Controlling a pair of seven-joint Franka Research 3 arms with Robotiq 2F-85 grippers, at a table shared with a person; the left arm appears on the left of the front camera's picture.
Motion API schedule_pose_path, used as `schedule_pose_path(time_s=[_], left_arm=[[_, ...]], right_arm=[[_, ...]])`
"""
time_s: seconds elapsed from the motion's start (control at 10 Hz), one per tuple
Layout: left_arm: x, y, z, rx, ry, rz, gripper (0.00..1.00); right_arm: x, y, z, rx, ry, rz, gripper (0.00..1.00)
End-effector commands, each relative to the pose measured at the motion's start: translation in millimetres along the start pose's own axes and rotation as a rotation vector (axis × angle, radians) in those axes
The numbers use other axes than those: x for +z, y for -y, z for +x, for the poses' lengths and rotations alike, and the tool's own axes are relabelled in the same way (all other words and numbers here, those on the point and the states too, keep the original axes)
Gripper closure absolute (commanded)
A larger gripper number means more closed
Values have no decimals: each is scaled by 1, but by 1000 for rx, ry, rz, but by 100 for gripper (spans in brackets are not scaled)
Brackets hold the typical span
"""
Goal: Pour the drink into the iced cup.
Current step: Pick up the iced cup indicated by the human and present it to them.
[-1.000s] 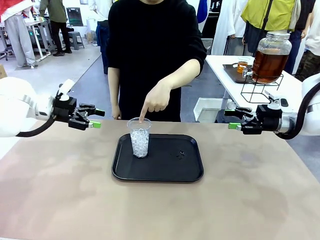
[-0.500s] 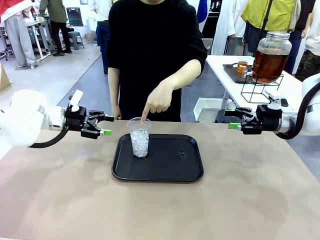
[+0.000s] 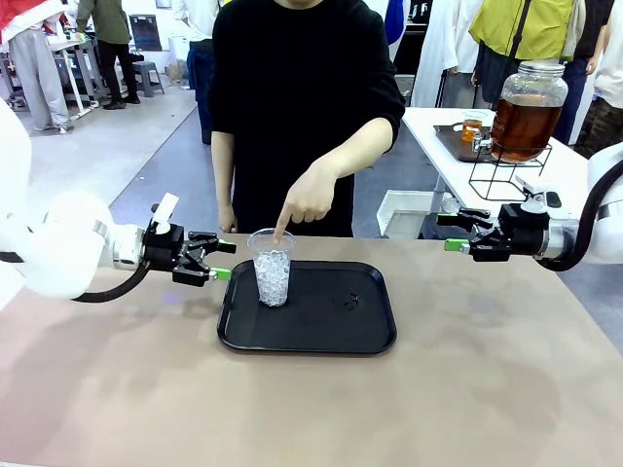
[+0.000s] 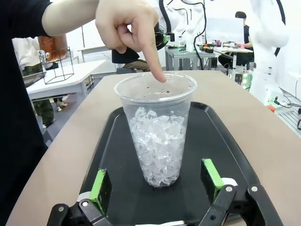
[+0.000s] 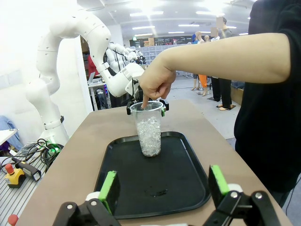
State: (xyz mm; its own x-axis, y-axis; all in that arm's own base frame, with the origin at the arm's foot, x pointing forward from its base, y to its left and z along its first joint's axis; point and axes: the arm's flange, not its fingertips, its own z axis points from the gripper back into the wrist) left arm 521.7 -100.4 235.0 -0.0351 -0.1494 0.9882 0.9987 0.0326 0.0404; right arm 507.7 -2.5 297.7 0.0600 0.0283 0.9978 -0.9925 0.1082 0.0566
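The iced cup point(image 3: 272, 267), clear plastic and about three quarters full of ice, stands upright on the left part of a black tray point(image 3: 331, 331). A person's hand point(image 3: 307, 195) points one finger down onto its rim. My left gripper point(image 3: 222, 260) is open just left of the cup, at its height. In the left wrist view the cup point(image 4: 156, 132) stands a short way ahead, between the spread green pads point(image 4: 100, 185). My right gripper point(image 3: 450, 232) hangs open over the table's far right, well away from the cup point(image 5: 150, 128). A brown drink fills a glass dispenser jar point(image 3: 527, 109) on a side table.
The tray lies mid-table, with a small dark speck point(image 3: 352, 302) on its right half. The person stands at the far edge behind the tray. The white side table point(image 3: 565, 175) with the jar's wire stand is beyond the right gripper.
My left arm has swung right and slightly down, bringing its open gripper close to the cup. The right arm, the cup and the pointing hand have stayed put.
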Motion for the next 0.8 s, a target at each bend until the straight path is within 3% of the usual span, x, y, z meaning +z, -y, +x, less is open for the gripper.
schedule_pose_path(time_s=[0.0, 0.7], left_arm=[[-4, -5, 3, 24, 24, 7, 0], [-7, 0, 0, 20, 11, -6, 0]], right_arm=[[0, 1, 3, 4, -3, -4, 0], [0, 1, 3, 4, -3, -4, 0]])
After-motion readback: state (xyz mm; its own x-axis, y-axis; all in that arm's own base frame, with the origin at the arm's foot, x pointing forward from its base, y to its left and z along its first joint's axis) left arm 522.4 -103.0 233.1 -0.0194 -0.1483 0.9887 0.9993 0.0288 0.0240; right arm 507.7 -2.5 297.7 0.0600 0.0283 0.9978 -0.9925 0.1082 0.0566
